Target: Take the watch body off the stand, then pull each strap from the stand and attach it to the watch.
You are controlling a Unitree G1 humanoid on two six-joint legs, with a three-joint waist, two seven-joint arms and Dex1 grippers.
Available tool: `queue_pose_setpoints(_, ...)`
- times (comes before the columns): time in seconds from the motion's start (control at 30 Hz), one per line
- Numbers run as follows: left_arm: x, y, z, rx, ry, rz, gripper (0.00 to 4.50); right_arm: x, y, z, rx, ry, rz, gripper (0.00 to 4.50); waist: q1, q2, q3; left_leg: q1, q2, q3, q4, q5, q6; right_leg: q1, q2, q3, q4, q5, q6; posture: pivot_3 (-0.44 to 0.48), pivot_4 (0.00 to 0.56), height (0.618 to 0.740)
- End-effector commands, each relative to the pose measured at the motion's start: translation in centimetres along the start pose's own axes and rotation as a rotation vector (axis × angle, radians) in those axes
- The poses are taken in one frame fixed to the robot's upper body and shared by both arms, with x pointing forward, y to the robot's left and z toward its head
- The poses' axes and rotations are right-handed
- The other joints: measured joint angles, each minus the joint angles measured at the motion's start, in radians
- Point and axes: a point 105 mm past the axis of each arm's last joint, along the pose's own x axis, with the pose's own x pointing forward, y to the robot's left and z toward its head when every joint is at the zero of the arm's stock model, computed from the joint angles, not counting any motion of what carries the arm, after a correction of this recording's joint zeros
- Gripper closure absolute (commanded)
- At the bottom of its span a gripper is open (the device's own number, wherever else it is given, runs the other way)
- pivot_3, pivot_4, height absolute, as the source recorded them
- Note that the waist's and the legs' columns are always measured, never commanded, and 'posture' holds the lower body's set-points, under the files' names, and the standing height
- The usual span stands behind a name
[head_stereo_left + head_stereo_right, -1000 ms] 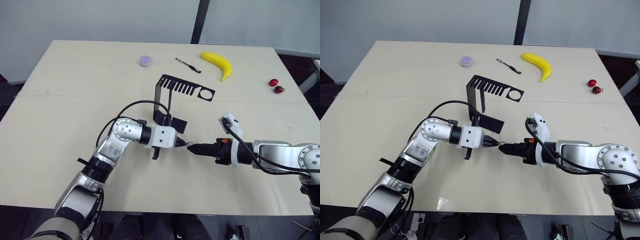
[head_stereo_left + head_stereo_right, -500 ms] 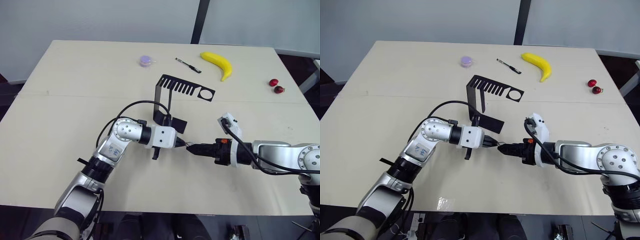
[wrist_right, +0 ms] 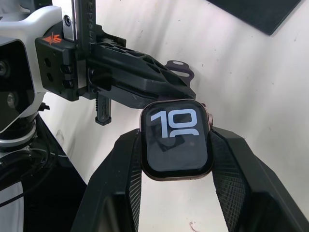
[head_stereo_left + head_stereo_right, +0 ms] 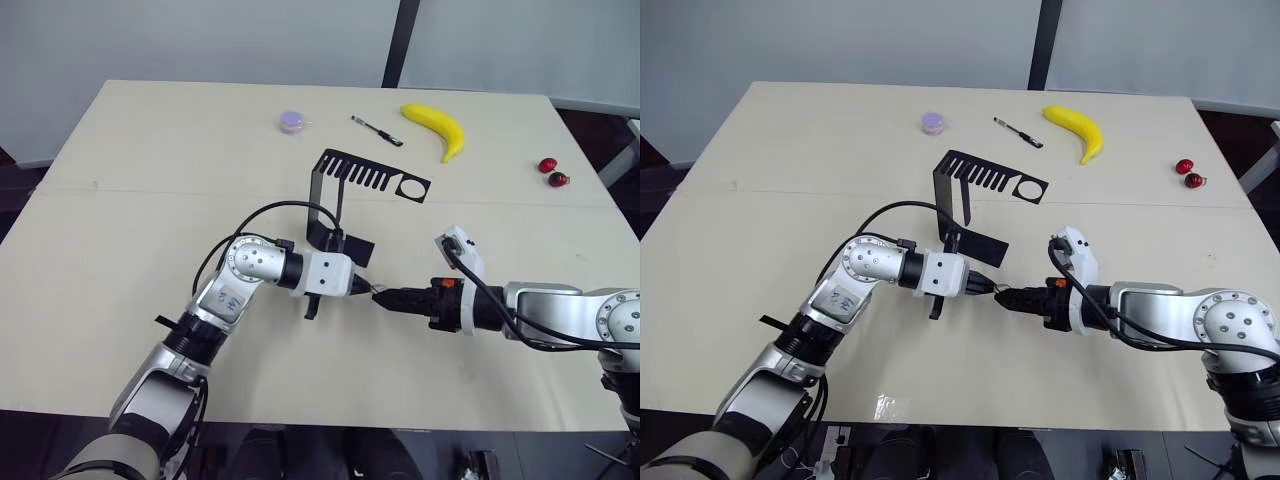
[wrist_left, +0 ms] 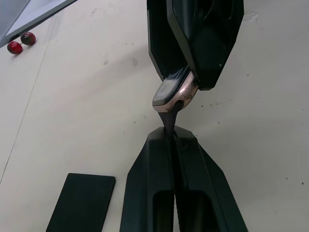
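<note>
Rounded-square black-screened watch body (image 3: 176, 139) is pinched by right end effector (image 3: 176, 145); slim dark strap (image 5: 168, 126) is pinched by left end effector (image 5: 172, 140), aligned for attaching.

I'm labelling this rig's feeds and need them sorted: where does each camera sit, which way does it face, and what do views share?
Left and right eye views: on the head, looking forward and down at the table, stand, both arms.
Left wrist view: on the left wrist, along the left gripper, shut on a strap, toward the right gripper.
Right wrist view: on the right wrist, along its fingers clamping the watch body, facing the left gripper.
Shared: both wrist views show the watch body.
</note>
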Motion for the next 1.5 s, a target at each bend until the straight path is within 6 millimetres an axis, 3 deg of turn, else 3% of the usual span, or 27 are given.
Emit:
queue_pose_setpoints(0.03, -1.4, 0.8, 1.7, 0.003, -0.052, 0.008, 4.5, -0.9, 0.5, 0.0, -0.054, 0.016, -0.008, 2.98, -0.001, 0.0, 0.0, 0.0, 0.0, 0.0, 0.0, 0.0, 0.0, 0.0, 0.0, 0.0, 0.0, 0.0, 0.0, 0.0, 0.15, 0.74)
queue_pose_setpoints(0.13, -3.2, 0.1, 1.6, -0.072, -0.046, -0.051, 3.64, -1.6, 1.0, -0.4, -0.252, 0.047, -0.037, 2.98, -0.004, 0.0, 0.0, 0.0, 0.001, 0.0, 0.0, 0.0, 0.0, 0.0, 0.001, 0.0, 0.0, 0.0, 0.0, 0.0, 0.15, 0.74)
queue_pose_setpoints(0.27, -5.7, -1.3, 2.7, -0.237, -0.114, -0.152, 1.65, -2.0, 1.3, -0.3, -0.42, 0.035, -0.034, 2.98, -0.004, 0.0, 0.0, 0.001, 0.001, 0.0, -0.001, 0.0, 0.0, 0.0, 0.001, 0.0, 0.0, 0.0, 0.0, 0.0, 0.15, 0.74)
queue_pose_setpoints(0.37, -7.1, -1.5, 3.3, -0.277, -0.138, -0.175, 0.18, -2.4, 1.8, -0.9, -0.699, 0.026, -0.024, 2.98, 0.005, 0.0, 0.0, 0.0, 0.0, -0.001, -0.001, 0.0, 0.0, 0.0, 0.001, 0.0, -0.003, 0.0, 0.0, 0.0, 0.15, 0.74)
queue_pose_setpoints(0.4, -7.2, -1.3, 3.3, -0.269, -0.128, -0.161, 0.03, -2.5, 1.9, -1.4, -0.792, 0.032, -0.011, 2.98, 0.006, 0.0, 0.0, -0.001, -0.001, -0.003, 0.0, 0.0, 0.0, 0.0, 0.001, -0.001, -0.004, 0.0, 0.0, 0.0, 0.15, 0.74)
queue_pose_setpoints(0.63, -6.8, -1.7, 2.8, -0.207, -0.104, -0.137, 0.03, -2.8, 1.5, -3.4, -1.112, 0.017, 0.083, 2.98, 0.006, 0.0, 0.0, -0.001, -0.002, -0.004, 0.002, 0.0, 0.0, 0.003, 0.002, -0.001, -0.006, 0.0, 0.001, 0.0, 0.15, 0.74)
queue_pose_setpoints(1.07, -8.0, -2.7, 3.1, -0.247, -0.133, -0.183, 0.03, -2.4, 2.0, -3.2, -1.114, -0.048, 0.156, 2.98, -0.002, 0.0, 0.0, 0.002, -0.001, -0.004, 0.003, 0.0, 0.0, 0.003, 0.004, 0.001, -0.003, 0.0, 0.0, 0.0, 0.15, 0.74)
queue_pose_setpoints(1.3, -9.8, -2.4, 0.5, -0.252, -0.014, -0.152, 0.03, 0.6, 2.7, -2.2, -1.087, -0.092, 0.226, 2.98, -0.001, 0.0, 0.0, 0.003, -0.001, -0.004, 0.005, 0.0, 0.0, 0.003, 0.003, 0.001, 0.0, 0.0, 0.0, 0.0, 0.15, 0.74)
queue_pose_setpoints(1.5, -10.1, -2.8, -0.4, -0.257, 0.011, -0.146, 0.03, 3.5, -0.6, -3.8, -1.106, 0.046, 0.158, 2.98, 0.001, 0.0, 0.0, 0.002, -0.002, -0.004, 0.007, -0.001, 0.001, 0.002, 0.002, 0.001, 0.005, 0.0, 0.0, 0.0, 0.15, 0.74)
